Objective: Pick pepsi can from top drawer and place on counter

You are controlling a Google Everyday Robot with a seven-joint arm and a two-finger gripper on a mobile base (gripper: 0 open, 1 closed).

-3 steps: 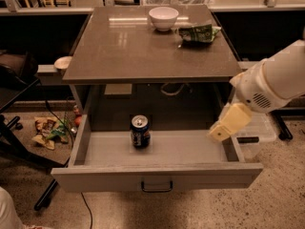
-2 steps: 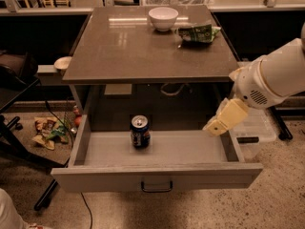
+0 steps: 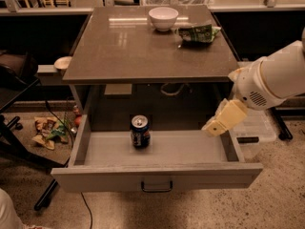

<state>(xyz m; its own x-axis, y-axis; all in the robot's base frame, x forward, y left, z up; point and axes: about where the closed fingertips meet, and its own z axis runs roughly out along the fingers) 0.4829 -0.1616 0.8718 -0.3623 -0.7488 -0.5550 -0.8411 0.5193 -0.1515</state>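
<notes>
The pepsi can [image 3: 140,131] stands upright inside the open top drawer [image 3: 157,175], left of its middle, nearer the front. The drawer is pulled out, its dark handle at the front centre. The counter [image 3: 143,46] spans above it. My gripper [image 3: 213,127] hangs from the white arm at the right, above the drawer's right end, well to the right of the can and apart from it.
A white bowl [image 3: 163,18] and a green snack bag [image 3: 198,32] lie at the counter's back right. Litter [image 3: 50,130] lies on the floor to the left. A clear plastic bin [image 3: 255,130] sits on the floor behind my arm.
My arm and gripper have moved slightly left, toward the drawer's right end. The can has not moved.
</notes>
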